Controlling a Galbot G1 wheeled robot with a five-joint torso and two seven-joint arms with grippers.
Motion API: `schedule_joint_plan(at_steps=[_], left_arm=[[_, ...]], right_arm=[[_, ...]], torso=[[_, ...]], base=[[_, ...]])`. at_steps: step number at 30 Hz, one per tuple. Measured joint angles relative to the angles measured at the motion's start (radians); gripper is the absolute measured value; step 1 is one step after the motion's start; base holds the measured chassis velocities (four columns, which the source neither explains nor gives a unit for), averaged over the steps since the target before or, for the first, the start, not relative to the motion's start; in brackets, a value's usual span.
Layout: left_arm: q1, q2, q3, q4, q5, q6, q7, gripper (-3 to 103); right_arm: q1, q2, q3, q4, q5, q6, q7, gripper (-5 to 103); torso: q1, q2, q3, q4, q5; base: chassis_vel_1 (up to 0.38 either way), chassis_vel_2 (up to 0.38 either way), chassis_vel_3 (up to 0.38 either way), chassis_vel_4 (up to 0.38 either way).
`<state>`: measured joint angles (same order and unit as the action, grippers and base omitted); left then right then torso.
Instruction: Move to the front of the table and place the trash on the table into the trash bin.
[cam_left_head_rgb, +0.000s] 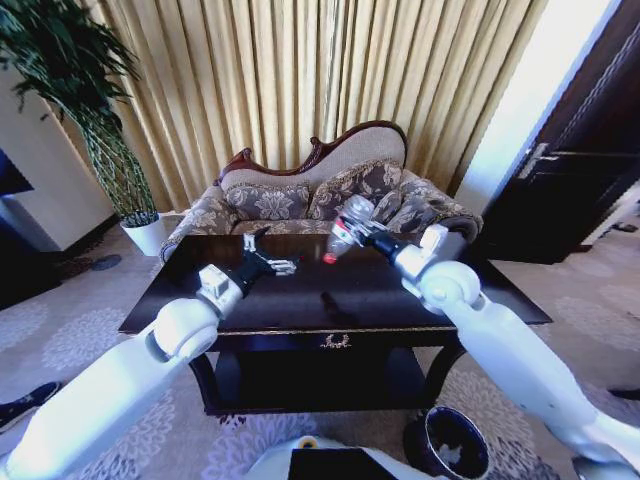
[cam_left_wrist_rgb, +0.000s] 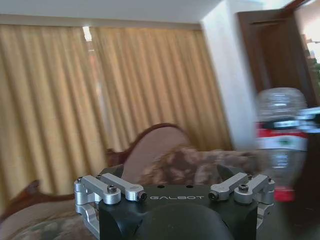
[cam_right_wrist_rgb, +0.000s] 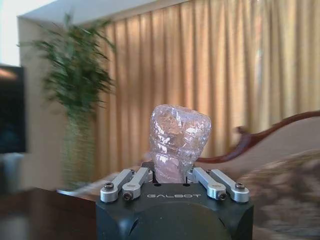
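My right gripper (cam_left_head_rgb: 363, 233) is shut on the clear plastic bottle (cam_left_head_rgb: 346, 230), which has a red label. It holds the bottle tilted above the far middle of the dark glossy table (cam_left_head_rgb: 400, 295), with the bottle's red end (cam_left_head_rgb: 329, 258) pointing down. The bottle's crumpled base (cam_right_wrist_rgb: 179, 142) sticks out past the fingers in the right wrist view, and the left wrist view shows the bottle (cam_left_wrist_rgb: 282, 150) off to one side. My left gripper (cam_left_head_rgb: 267, 254) is open high over the tabletop, left of the bottle. The dark round trash bin (cam_left_head_rgb: 452, 442) stands on the carpet by the table's front right leg.
A patterned sofa (cam_left_head_rgb: 320, 195) stands right behind the table, with gold curtains behind it. A potted plant in a white pot (cam_left_head_rgb: 147, 236) stands at the back left. A dark door (cam_left_head_rgb: 580, 150) is on the right. The table has a lower shelf (cam_left_head_rgb: 320, 380).
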<state>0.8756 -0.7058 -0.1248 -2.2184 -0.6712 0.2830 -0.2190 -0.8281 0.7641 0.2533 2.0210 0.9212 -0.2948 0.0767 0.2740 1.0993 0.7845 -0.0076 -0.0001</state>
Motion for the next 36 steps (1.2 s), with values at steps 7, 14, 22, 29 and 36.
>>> schedule_joint_plan(at_steps=[7,14,22,29,36], left_arm=[[0.119,0.028,-0.182,-0.059,-0.045,0.051,-0.123,100],[0.293,0.037,-0.484,-0.052,-0.161,0.129,-0.178,100],[0.363,-0.027,-0.723,0.022,-0.195,0.145,-0.161,100],[0.487,-0.111,-0.915,0.055,-0.188,0.146,-0.002,100],[0.547,-0.164,-0.986,0.034,-0.181,0.146,0.051,100]], right_arm=[[-0.093,-0.038,0.098,0.007,-0.152,0.048,0.038,25],[-0.153,-0.023,0.138,-0.005,-0.178,0.050,0.115,25],[-0.218,-0.024,0.209,-0.019,-0.178,0.050,0.129,25],[-0.357,-0.026,0.352,0.009,-0.174,0.056,0.129,25],[-0.409,0.006,0.412,0.068,-0.168,0.039,0.152,25]], torso=[[0.000,0.000,0.000,-0.0001,0.0000],[0.000,0.000,0.000,0.0005,-0.0001],[0.000,0.000,0.000,0.0001,-0.0001],[0.000,0.000,0.000,0.0001,-0.0002],[0.000,0.000,0.000,0.0002,-0.0002]], base=[[0.000,0.000,0.000,0.000],[0.000,0.000,0.000,0.000],[0.000,0.000,0.000,0.000],[0.000,0.000,0.000,0.000],[0.000,0.000,0.000,0.000]])
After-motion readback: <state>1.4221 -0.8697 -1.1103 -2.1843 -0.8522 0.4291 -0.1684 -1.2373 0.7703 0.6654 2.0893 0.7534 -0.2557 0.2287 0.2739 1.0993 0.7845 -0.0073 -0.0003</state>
